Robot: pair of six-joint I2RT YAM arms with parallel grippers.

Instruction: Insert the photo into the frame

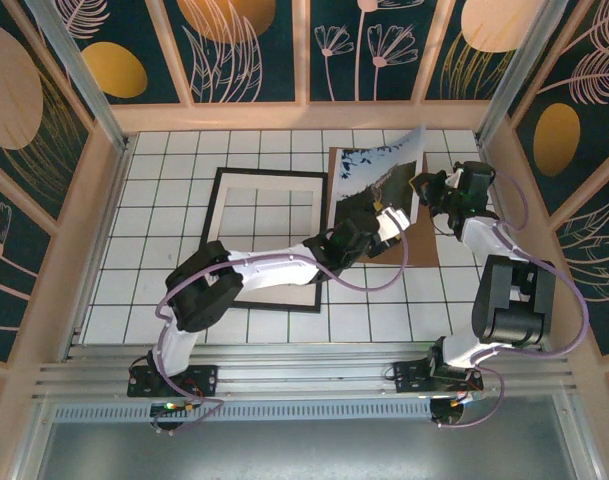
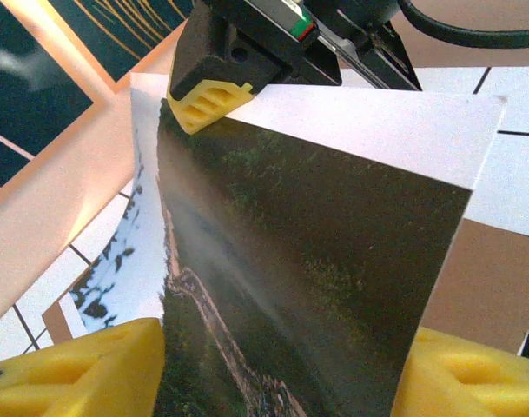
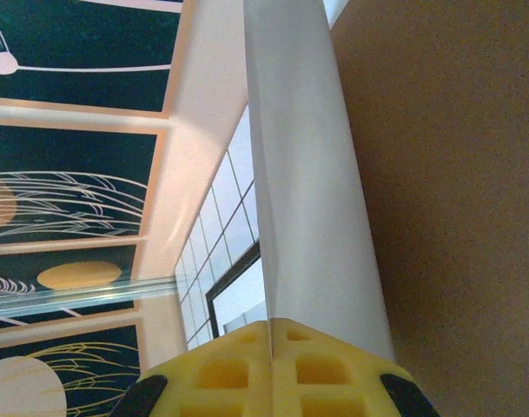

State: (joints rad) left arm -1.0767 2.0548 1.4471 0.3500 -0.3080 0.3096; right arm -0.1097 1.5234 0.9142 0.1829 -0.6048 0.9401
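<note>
The photo (image 1: 379,175) hangs tilted above the table, picture side toward the left arm, its white back (image 3: 307,174) facing the right wrist camera. My right gripper (image 1: 421,183) is shut on the photo's right edge, and the sheet comes out from between its closed yellow fingertips (image 3: 271,334). My left gripper (image 1: 379,225) is at the photo's lower edge. Its jaws (image 2: 277,373) stand open with the print (image 2: 316,243) lying between the two yellow fingers. The black frame (image 1: 274,172) lies flat on the tiles to the left, with the left forearm crossing over it.
A brown cardboard board (image 1: 429,240) lies flat under the photo and both grippers. Wooden walls enclose the tiled table on the left, back and right. The right gripper's yellow finger (image 2: 216,100) shows at the photo's top edge in the left wrist view.
</note>
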